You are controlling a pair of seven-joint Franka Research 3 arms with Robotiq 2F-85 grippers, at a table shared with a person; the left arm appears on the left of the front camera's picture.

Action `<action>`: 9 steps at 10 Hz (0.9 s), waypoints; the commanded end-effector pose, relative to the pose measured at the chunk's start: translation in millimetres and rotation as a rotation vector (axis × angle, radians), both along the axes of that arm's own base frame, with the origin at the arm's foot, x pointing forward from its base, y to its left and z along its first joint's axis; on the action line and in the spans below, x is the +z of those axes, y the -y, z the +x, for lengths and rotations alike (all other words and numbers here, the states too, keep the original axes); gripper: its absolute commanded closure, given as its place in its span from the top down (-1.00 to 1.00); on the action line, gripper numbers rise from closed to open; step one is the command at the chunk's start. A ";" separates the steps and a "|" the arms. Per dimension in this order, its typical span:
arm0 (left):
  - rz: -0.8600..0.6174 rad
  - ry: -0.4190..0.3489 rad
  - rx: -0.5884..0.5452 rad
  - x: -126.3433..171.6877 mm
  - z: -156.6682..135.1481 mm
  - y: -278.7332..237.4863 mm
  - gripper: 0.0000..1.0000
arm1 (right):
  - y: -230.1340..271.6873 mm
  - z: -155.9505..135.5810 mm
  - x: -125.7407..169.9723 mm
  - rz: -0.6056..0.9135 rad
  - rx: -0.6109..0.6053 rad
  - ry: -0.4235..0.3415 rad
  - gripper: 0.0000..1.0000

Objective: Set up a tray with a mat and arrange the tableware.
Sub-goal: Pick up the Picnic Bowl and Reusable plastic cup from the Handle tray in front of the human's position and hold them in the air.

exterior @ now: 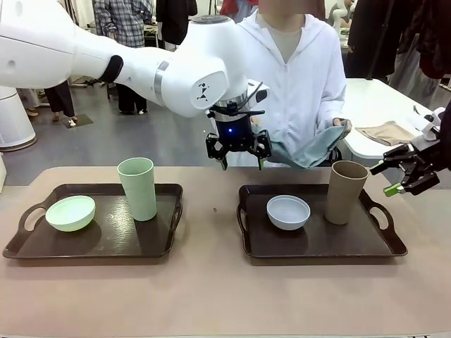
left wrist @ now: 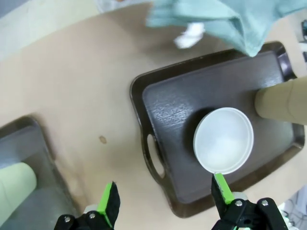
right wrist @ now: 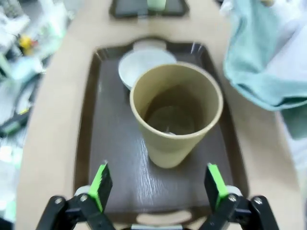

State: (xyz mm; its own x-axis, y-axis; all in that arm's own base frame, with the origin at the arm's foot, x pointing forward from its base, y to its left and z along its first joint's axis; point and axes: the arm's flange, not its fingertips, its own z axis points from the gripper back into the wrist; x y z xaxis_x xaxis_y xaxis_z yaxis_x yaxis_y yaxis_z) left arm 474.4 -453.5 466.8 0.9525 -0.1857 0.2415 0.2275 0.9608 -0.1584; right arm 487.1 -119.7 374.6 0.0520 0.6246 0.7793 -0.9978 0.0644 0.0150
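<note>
Two dark trays lie side by side. The left tray carries a pale green bowl and a tall green cup. On the right tray stand a white bowl and a tall brown cup. At the far edge a person holds a teal mat in both hands. My left gripper hangs open above the table's far side, next to the mat, with bare tabletop below it. My right gripper is open just right of the brown cup, holding nothing.
A beige cloth lies on a white table at the back right. Bare tabletop runs between the trays and along the front edge. My left arm crosses above the left tray.
</note>
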 end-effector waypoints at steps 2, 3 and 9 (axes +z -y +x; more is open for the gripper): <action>-0.021 -0.062 0.038 -15.3 -8.0 18.0 1.00 | 24.3 27.3 -25.4 0.118 -0.033 -0.039 1.00; -0.022 -0.078 0.036 -22.8 -7.4 21.5 1.00 | 29.6 32.1 -32.6 0.135 -0.033 -0.029 1.00; -0.012 -0.139 0.079 -52.7 2.3 41.6 1.00 | -9.8 38.6 -61.9 0.121 0.082 0.108 1.00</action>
